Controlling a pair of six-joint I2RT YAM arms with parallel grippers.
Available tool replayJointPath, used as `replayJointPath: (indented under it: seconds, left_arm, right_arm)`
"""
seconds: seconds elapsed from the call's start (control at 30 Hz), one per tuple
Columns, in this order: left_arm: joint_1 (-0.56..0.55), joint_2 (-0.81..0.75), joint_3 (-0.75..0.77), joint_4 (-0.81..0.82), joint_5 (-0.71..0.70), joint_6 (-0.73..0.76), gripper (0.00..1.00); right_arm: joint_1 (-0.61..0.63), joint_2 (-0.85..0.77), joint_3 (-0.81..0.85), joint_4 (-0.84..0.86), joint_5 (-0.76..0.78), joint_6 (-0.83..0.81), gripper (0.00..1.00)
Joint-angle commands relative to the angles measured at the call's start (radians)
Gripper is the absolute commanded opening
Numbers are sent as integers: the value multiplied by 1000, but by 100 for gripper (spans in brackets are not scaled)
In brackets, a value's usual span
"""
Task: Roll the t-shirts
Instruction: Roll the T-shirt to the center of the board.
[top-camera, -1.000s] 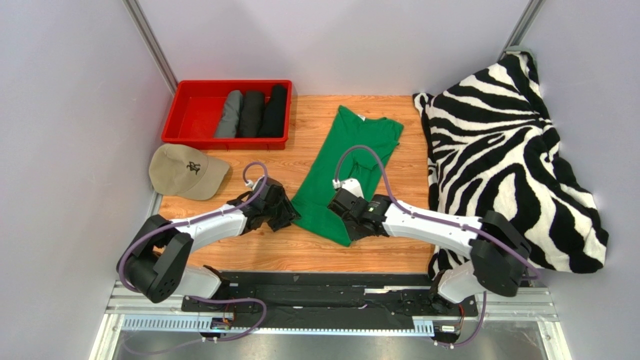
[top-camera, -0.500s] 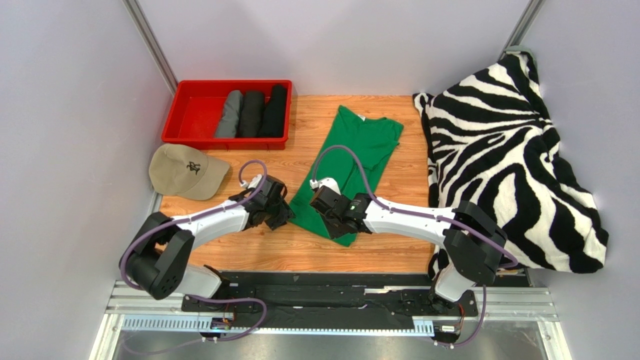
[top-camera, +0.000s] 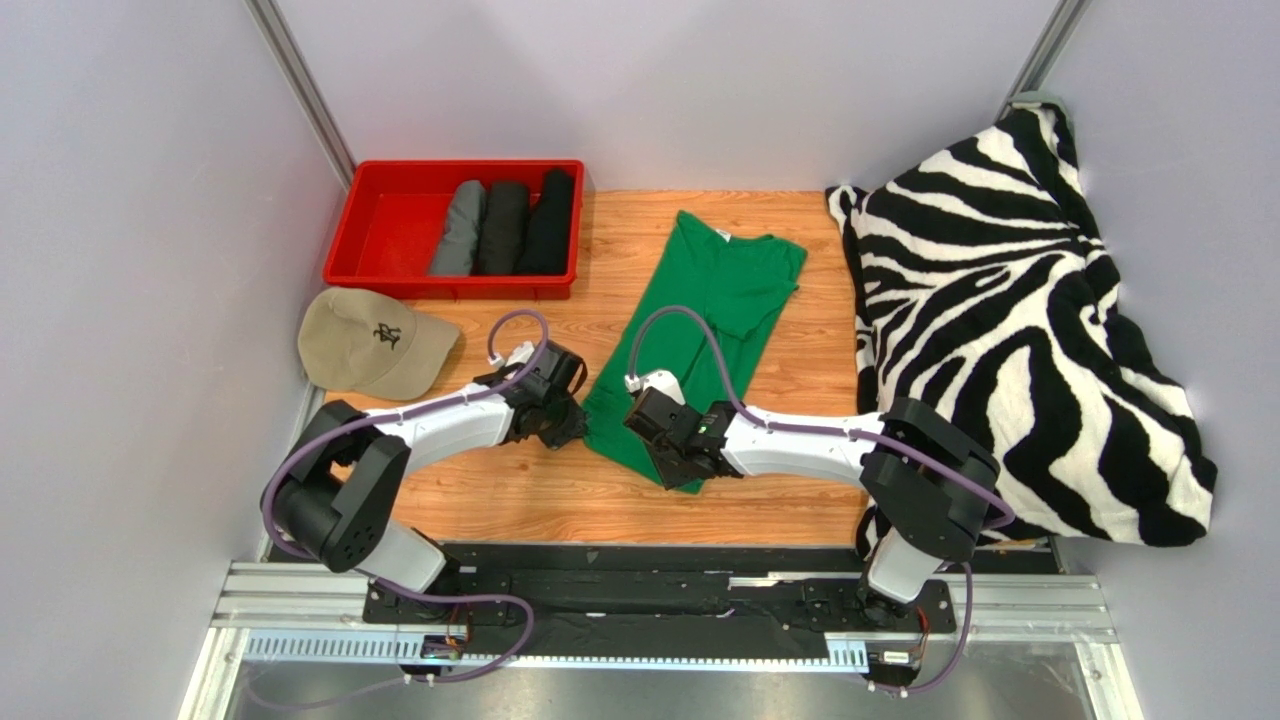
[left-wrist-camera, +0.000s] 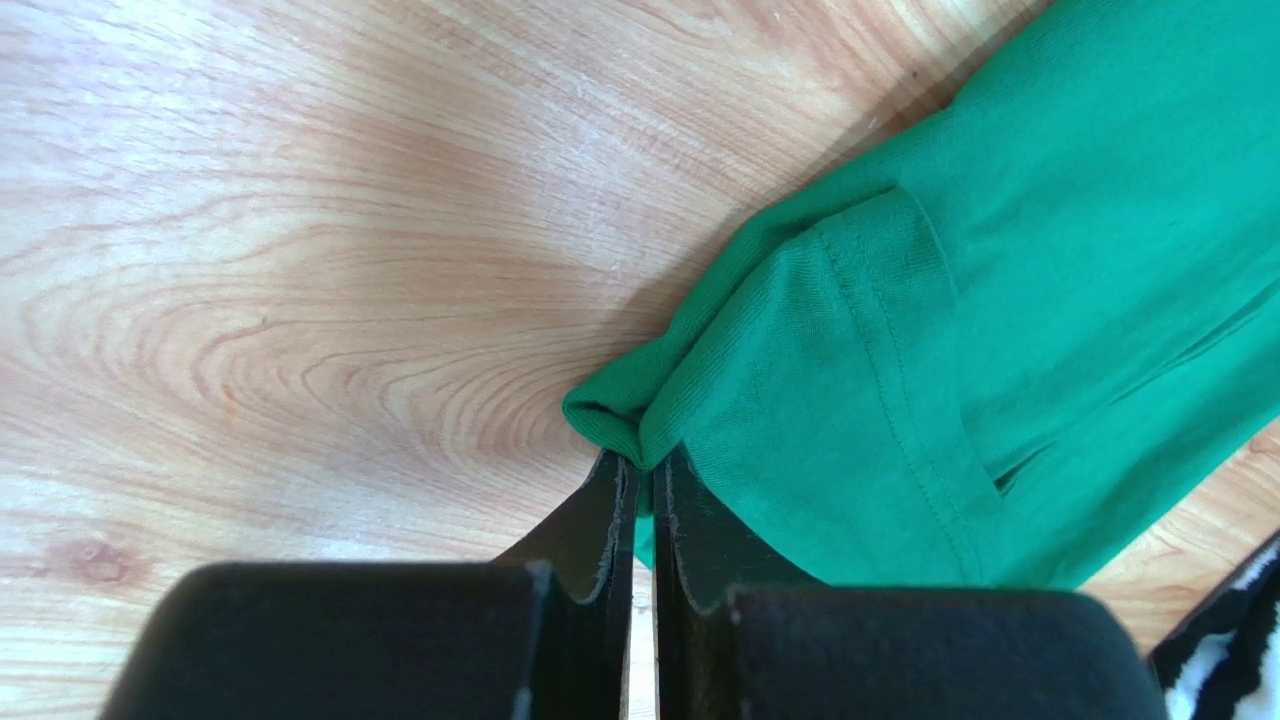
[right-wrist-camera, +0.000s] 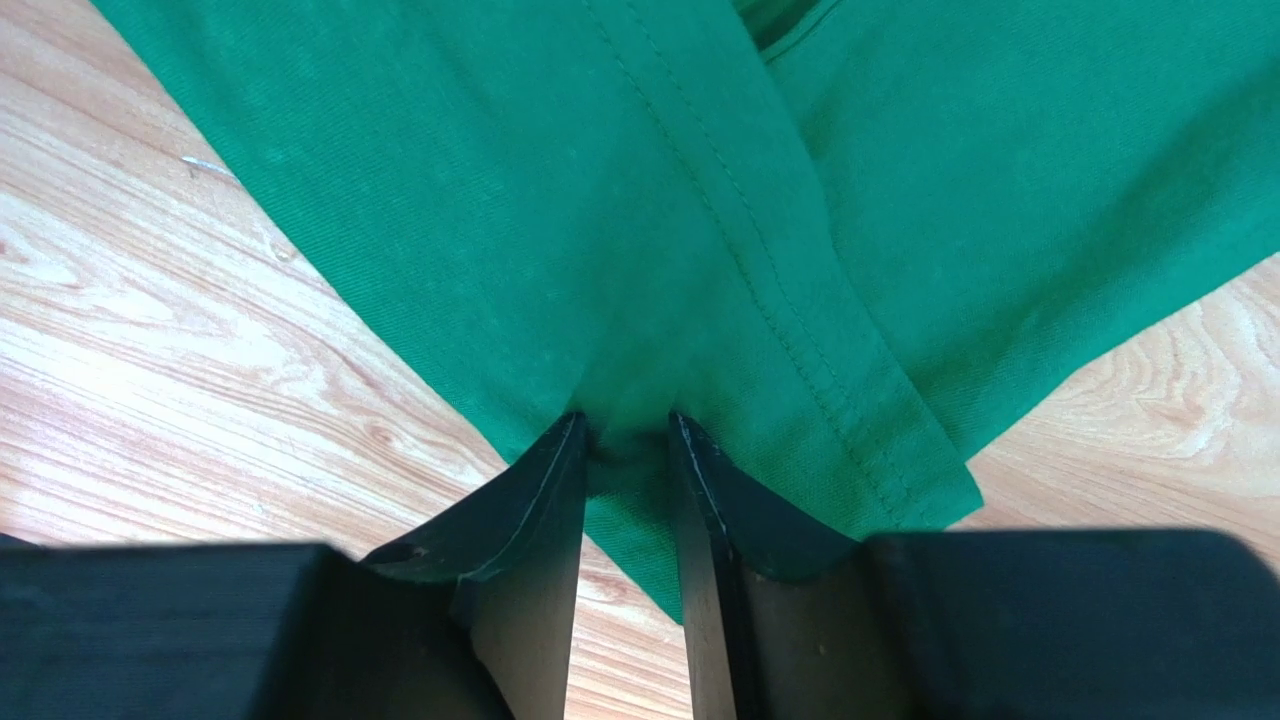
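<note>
The bright green t-shirt (top-camera: 706, 308) lies flat and slanted on the wooden table, neck toward the back. My left gripper (top-camera: 576, 425) is at its near left edge. In the left wrist view that gripper (left-wrist-camera: 639, 465) is shut on a small raised fold of the green t-shirt (left-wrist-camera: 962, 345). My right gripper (top-camera: 657, 435) rests on the near hem. The right wrist view shows this gripper (right-wrist-camera: 627, 428) open, its tips pressing the green t-shirt (right-wrist-camera: 601, 195) down, with a narrow gap between them. Grey and black rolled shirts (top-camera: 504, 228) lie in the red tray.
The red tray (top-camera: 451, 281) stands at the back left. A beige cap (top-camera: 373, 342) lies in front of it, close to my left arm. A zebra-striped blanket (top-camera: 1022, 300) is heaped along the right side.
My left gripper has closed on the shirt's edge fold after reaching it. The right gripper slid left along the hem and its jaws widened a little.
</note>
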Motion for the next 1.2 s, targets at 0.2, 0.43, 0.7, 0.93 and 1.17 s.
replayJointPath:
  seconds: [0.2, 0.43, 0.7, 0.93, 1.17]
  left_arm:
    - [25, -179, -8, -290, -185, 119, 0]
    - [76, -241, -42, -301, -159, 204, 0]
    - [97, -247, -102, -264, -123, 199, 0]
    - [140, -213, -73, -279, -56, 215, 6]
    - [146, -351, -70, -318, -5, 276, 41]
  right_arm:
    - [124, -71, 29, -45, -43, 54, 36]
    - [146, -98, 49, -54, -42, 97, 36]
    - [147, -19, 76, -28, -25, 97, 28]
    - [250, -69, 138, -119, 177, 78, 30]
    - [258, -60, 145, -212, 222, 108, 41]
